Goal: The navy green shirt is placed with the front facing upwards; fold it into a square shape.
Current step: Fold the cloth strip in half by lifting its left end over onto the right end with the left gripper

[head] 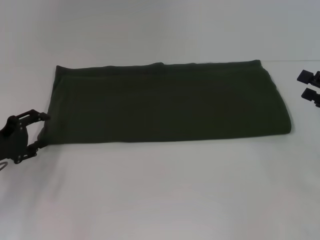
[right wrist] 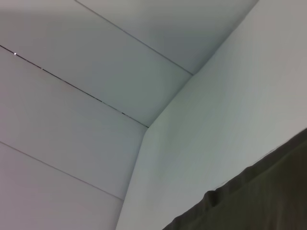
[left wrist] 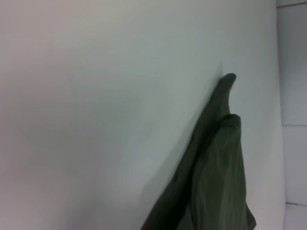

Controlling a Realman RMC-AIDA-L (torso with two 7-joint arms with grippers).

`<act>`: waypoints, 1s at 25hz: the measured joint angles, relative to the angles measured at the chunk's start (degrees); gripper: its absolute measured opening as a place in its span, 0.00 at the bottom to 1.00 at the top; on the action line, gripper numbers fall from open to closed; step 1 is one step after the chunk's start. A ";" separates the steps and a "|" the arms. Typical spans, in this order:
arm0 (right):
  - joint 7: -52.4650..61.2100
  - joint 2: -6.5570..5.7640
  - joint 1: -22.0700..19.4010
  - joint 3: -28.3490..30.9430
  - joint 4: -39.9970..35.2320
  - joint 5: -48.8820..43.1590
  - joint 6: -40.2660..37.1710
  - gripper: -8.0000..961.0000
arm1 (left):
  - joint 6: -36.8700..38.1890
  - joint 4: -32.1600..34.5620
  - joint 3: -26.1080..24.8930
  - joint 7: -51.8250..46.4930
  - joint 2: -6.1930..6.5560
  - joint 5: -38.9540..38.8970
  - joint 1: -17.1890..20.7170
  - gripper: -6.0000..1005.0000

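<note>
Left pincer (head: pixel 41 131) spread at folded navy green shirt (head: pixel 165 102) edge; right pincer (head: pixel 311 86) spread, apart.

The navy green shirt (head: pixel 165 102) — plain dark olive, no pattern showing — on a white table (head: pixel 160 190).

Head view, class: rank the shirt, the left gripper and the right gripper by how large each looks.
1. The navy green shirt, largest by far.
2. The left gripper, open at the shirt's left end.
3. The right gripper, open, but cut off by the frame edge and farther away, so its rank below the left is unsure.
</note>
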 joint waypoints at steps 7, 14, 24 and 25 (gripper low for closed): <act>-0.03 -0.12 0.00 0.75 0.16 -0.03 -0.01 0.89 | -2.19 -1.33 0.36 -0.29 -0.04 0.10 0.01 0.77; -0.05 -0.13 -0.09 0.77 0.26 -0.03 0.49 0.89 | -4.05 -2.58 0.54 -0.32 -0.14 0.10 -0.59 0.76; -0.07 -0.30 -0.05 0.76 0.74 0.25 0.71 0.89 | -7.10 -5.29 1.31 0.37 0.08 0.09 -3.24 0.76; -0.07 -0.30 -0.06 0.75 0.74 0.27 0.72 0.89 | -7.50 -5.29 1.32 0.49 0.06 0.09 -3.55 0.76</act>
